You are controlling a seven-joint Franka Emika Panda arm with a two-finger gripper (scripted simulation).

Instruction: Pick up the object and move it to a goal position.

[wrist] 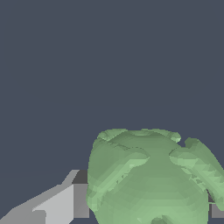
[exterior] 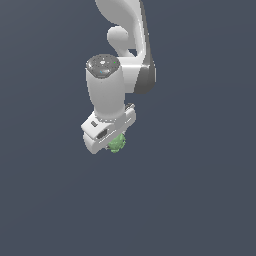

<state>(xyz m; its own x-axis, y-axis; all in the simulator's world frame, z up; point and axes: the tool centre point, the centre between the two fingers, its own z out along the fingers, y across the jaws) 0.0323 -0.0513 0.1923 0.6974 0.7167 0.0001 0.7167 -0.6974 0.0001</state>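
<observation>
The object (exterior: pixel 117 144) is a small light-green lumpy ball with knobby bumps. In the exterior view it peeks out from under the white gripper (exterior: pixel 111 138), whose hand hides the fingers. In the wrist view the object (wrist: pixel 151 175) looms large and fills the gap between the two fingers. One grey finger (wrist: pixel 65 202) presses against one side of it, and only a sliver of the other finger (wrist: pixel 217 211) shows at the opposite side. The gripper (wrist: pixel 148 208) is shut on the object.
The white arm (exterior: pixel 125 40) reaches in from the top of the exterior view. A plain dark grey-blue surface (exterior: pixel 200 190) lies all around, with no other objects in view.
</observation>
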